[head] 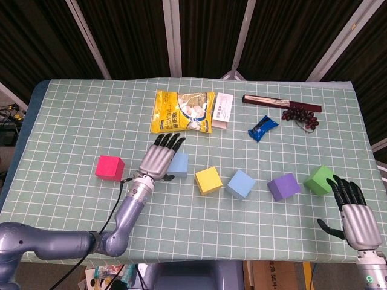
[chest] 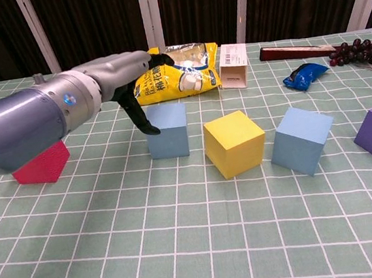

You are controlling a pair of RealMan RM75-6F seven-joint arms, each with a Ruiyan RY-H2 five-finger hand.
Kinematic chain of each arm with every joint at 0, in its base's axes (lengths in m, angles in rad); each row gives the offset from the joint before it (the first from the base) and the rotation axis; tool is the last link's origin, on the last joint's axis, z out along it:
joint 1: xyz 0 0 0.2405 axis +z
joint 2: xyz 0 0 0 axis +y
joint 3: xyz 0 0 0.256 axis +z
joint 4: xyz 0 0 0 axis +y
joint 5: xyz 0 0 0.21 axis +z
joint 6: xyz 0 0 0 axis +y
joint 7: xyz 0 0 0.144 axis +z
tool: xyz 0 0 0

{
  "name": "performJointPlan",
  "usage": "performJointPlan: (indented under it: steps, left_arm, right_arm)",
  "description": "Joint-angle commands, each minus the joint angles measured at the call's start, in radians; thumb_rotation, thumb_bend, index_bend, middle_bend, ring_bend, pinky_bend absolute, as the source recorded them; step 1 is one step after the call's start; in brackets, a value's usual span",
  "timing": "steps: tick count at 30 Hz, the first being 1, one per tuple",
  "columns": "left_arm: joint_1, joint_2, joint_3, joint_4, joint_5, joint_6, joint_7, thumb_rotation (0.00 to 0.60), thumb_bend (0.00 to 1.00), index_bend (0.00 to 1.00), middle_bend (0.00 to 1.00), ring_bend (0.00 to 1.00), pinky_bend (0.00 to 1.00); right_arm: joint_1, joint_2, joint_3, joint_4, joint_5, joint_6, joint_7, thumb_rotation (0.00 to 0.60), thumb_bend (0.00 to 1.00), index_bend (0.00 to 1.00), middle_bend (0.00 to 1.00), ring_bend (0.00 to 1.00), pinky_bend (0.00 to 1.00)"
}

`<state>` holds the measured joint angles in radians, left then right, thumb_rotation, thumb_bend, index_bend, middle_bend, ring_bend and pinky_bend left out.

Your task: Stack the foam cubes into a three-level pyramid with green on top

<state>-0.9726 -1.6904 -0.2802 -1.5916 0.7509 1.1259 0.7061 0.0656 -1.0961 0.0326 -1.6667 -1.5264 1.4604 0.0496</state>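
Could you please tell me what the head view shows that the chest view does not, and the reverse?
Only the head view shows the green cube and the right robot hand beside it, fingers apart, holding nothing. Both views show the left robot hand beside the near light blue cube. Both share the pink cube, yellow cube, purple cube and snack bag.

Green-and-white checked surface point(head: 72, 121); red cube point(head: 109, 167), light blue cube point(head: 179, 163) at the left robot hand point(head: 159, 158), yellow cube point(head: 208, 180), purple cube point(head: 283, 186), green cube point(head: 319, 179).
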Motion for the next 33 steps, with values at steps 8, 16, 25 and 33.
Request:
performJointPlan:
  steps: [8,16,25,33]
  left_arm:
    - [0.219,0.275,0.137,-0.309,0.279,0.253,-0.079,0.600,0.07,0.00,0.00,0.00,0.00]
    - [0.454,0.433,0.335,-0.360,0.544,0.461,-0.215,0.600,0.07,0.00,0.00,0.00,0.00]
    - [0.656,0.493,0.451,-0.252,0.697,0.606,-0.428,0.600,0.07,0.00,0.00,0.00,0.00]
    - [0.724,0.472,0.428,-0.115,0.734,0.625,-0.574,0.600,0.07,0.00,0.00,0.00,0.00]
  right_arm:
    - [-0.004,0.000,0.006,0.001,0.011,0.007,-0.016,0.600,0.22,0.00,0.00,0.00,0.02]
    - [-0.006,-0.009,0.009,0.004,0.007,0.018,-0.035,0.600,0.22,0.00,0.00,0.00,0.02]
    - [0.003,-0.019,0.013,0.004,-0.013,0.026,-0.053,0.600,0.22,0.00,0.00,0.00,0.02]
    - [0.060,-0.014,0.045,-0.027,-0.054,-0.001,-0.110,0.600,0.19,0.00,0.00,0.00,0.02]
